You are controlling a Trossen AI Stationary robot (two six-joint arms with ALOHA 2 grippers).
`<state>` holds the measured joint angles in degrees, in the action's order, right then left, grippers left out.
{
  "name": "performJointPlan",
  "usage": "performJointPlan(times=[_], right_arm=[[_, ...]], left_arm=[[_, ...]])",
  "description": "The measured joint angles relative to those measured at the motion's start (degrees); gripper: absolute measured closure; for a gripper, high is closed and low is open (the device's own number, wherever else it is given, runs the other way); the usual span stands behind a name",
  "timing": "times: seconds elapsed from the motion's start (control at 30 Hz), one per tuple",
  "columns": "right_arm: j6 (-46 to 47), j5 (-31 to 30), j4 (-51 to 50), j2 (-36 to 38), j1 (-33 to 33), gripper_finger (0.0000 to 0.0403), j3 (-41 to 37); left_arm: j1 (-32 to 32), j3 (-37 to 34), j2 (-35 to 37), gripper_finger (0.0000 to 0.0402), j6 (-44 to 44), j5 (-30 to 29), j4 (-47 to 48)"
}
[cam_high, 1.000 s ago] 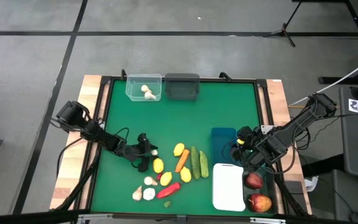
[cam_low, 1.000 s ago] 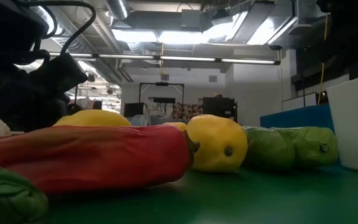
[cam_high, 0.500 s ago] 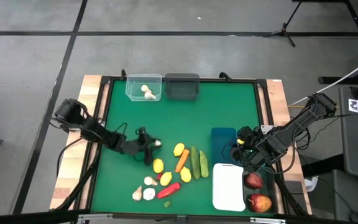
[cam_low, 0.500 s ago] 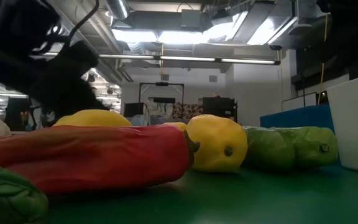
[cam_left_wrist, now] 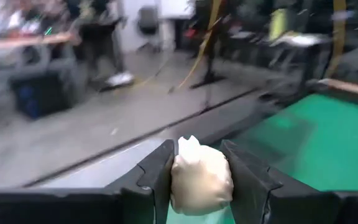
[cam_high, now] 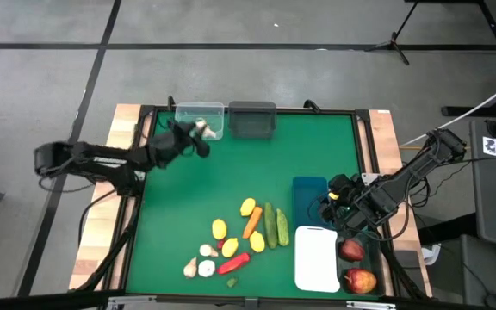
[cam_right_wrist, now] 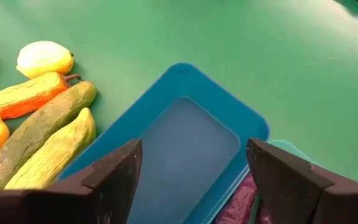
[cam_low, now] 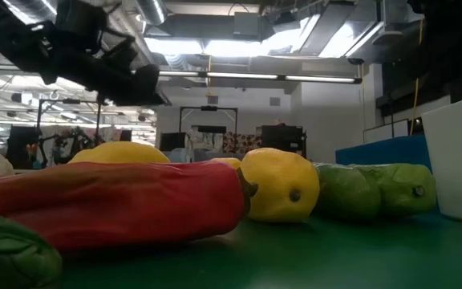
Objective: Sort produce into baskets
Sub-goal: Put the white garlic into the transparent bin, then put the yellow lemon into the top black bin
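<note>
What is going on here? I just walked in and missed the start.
The robot is sorting produce into baskets. The left gripper grips a white garlic-like bulb and hangs at the clear plastic basket at the table's far edge. The right gripper hovers open over the blue basket, which looks empty. Yellow lemons, an orange carrot, green cucumbers and a red pepper lie unsorted on the green mat.

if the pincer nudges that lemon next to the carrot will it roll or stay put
The lemon would probably roll: in the low view a similar lemon looks rounded, touching the mat on a small patch. It may wobble rather than run straight, since the ends are pointed. The carrot lying close beside it would likely stop any roll that way.
</note>
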<state>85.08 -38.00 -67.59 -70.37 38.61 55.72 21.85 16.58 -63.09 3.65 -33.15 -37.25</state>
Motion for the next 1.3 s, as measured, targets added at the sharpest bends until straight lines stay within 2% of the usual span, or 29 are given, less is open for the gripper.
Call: performJointPlan(times=[0.1,0.2,0.37,0.5,0.57,0.73,0.77,0.83,0.9,1.1,1.2,1.3], right_arm=[[-0.09,-0.64,-0.01,0.01,0.0,0.0114,0.0],[-0.09,-1.55,0.02,-0.02,0.0,0.0114,0.0],[-0.13,-2.13,0.01,0.0,0.0,0.0114,0.0],[-0.13,-2.43,0.09,-0.01,0.0,0.0114,0.0],[-0.13,-2.43,0.11,0.01,0.0,0.0114,0.0],[-0.13,-2.42,0.12,-0.01,0.0,0.0114,0.0],[-0.13,-2.4,0.1,0.01,0.0,0.0114,0.0],[-0.13,-2.4,0.11,0.0,0.0,0.0114,0.0],[-0.13,-2.4,0.13,-0.01,0.0,0.0114,0.0],[-0.13,-2.38,0.49,-0.02,0.0,0.0114,0.0],[-0.13,-2.38,0.48,-0.02,0.0,0.0114,0.0],[-0.13,-2.38,0.45,0.0,0.0,0.0114,0.0]], left_arm=[[7.43,0.03,1.64,0.0277,2.9,4.84,9.33],[12.11,0.02,1.32,0.0255,2.57,10.08,14.89],[14.82,0.02,1.01,0.0197,-3.11,12.15,13.26],[16.02,0.04,1.01,0.0157,-2.69,13.57,12.84],[15.98,0.04,1.01,0.0146,-0.45,20.18,15.34],[10.63,-0.09,1.01,0.0143,2.08,49.06,19.5],[8.44,-0.15,1.01,0.0145,3.61,52.62,19.66],[3.03,-0.15,1.01,0.0147,6.19,55.58,20.27],[-3.2,-0.2,1.01,0.0148,8.69,55.43,20.22],[-22.74,-0.2,1.01,0.0148,17.5,46.32,18.64],[-31.72,0.94,1.01,0.0149,19.66,37.94,17.4],[-39.05,3.55,1.01,0.0149,16.2,29.69,17.31]])
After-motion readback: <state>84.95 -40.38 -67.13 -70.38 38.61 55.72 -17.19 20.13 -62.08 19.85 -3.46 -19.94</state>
